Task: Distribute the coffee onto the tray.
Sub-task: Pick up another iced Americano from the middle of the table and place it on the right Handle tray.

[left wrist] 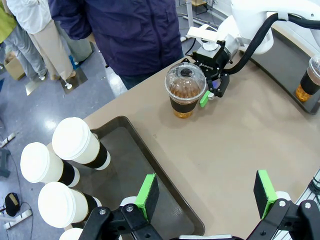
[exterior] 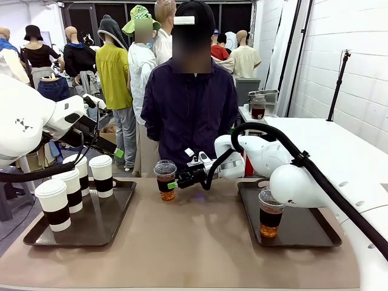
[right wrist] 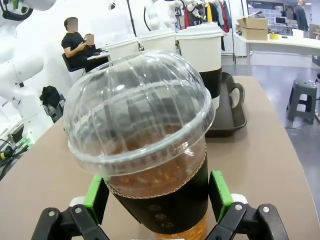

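Now | clear round-top cup, brown drink, between wide right gripper pads | left gripper wide, holding nothing | white paper cups on dark tray

Front view faces across table; wrist views closer; all share dome-lidded cup.

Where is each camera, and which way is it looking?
Front view: sits between the arms, looks across the table at the person; both white arms show.
Left wrist view: on the left arm, looks down at the left tray with the white cups; its open left end effector shows.
Right wrist view: on the right arm, low along the table; its right end effector flanks the clear cup.
All three share that clear cup.
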Robot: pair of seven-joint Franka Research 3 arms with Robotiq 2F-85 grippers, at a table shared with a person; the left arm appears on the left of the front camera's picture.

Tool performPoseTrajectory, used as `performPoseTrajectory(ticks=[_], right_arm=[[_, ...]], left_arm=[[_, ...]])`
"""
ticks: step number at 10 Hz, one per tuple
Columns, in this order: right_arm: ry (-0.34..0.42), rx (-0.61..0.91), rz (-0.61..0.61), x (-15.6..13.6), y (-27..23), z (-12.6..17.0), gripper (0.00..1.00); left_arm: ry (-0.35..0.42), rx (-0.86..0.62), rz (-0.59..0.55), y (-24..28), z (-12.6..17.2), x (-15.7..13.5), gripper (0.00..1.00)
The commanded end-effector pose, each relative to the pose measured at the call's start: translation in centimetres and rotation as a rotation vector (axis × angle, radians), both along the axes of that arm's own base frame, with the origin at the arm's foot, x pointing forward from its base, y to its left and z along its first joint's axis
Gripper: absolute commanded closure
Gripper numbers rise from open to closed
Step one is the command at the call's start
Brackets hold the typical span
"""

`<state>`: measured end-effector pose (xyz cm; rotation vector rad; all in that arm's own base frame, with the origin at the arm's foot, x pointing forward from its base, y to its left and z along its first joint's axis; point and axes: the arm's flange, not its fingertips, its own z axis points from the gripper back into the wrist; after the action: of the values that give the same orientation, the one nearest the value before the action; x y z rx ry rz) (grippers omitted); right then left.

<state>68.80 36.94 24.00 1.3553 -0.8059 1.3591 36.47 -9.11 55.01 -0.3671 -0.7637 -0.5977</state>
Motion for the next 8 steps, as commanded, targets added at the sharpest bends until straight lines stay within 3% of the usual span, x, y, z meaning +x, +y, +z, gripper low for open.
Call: performPoseTrajectory(ticks=[1, 8], right_arm=[[-0.013, -0.011, 0.034, 1.4, 0.9, -0.4, 0.0], [-0.012, -0.002, 0.011, 2.2, 2.8, -0.5, 0.0]], left_arm=[[0.004, -0.006, -0.001, 0.1, 0.0, 0.0, 0.0], [0.004, -0.006, -0.001, 0.1, 0.0, 0.0, 0.0]])
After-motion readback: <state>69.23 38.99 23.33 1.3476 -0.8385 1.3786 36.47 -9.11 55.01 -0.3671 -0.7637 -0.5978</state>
